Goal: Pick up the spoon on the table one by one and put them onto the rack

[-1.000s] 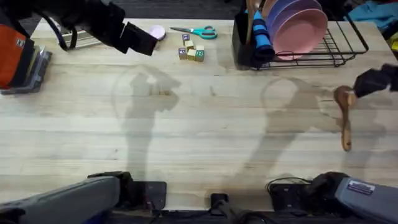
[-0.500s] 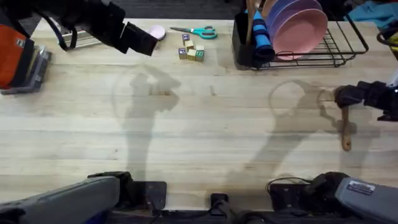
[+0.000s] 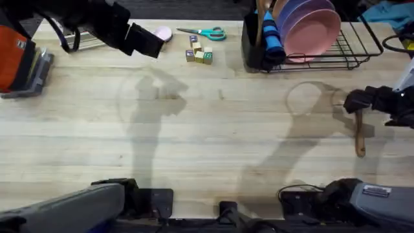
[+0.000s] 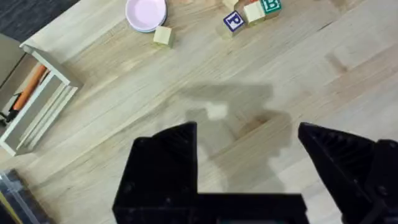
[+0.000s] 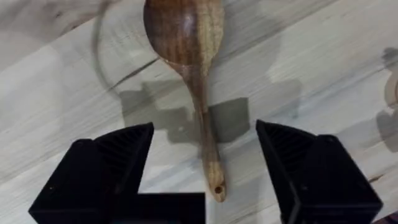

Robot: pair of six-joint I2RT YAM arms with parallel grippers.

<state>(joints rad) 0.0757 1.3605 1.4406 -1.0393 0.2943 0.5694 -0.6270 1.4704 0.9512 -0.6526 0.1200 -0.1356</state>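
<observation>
A brown wooden spoon (image 5: 186, 37) lies flat on the table (image 3: 213, 136) at the right. In the overhead view its handle (image 3: 359, 137) sticks out toward the front from under my right gripper (image 3: 356, 101). In the right wrist view my right gripper (image 5: 204, 134) is open, with one finger on each side of the handle and not touching it. The black wire rack (image 3: 343, 55) stands at the back right. A brown wooden piece (image 3: 262, 11) stands up in its black caddy (image 3: 253, 48). My left gripper (image 3: 147, 41) hovers open and empty at the back left (image 4: 249, 134).
Pink and purple plates (image 3: 310, 26) and a blue item (image 3: 272, 39) fill the rack. Scissors (image 3: 204, 32), letter blocks (image 3: 198, 54) and a pink disc (image 3: 163, 33) lie at the back. A beige organiser (image 4: 31, 106) and an orange object (image 3: 16, 55) sit at far left.
My right gripper has moved in from the right edge and come down over the spoon's bowl end. The spoon has stayed put and the left arm is still.
</observation>
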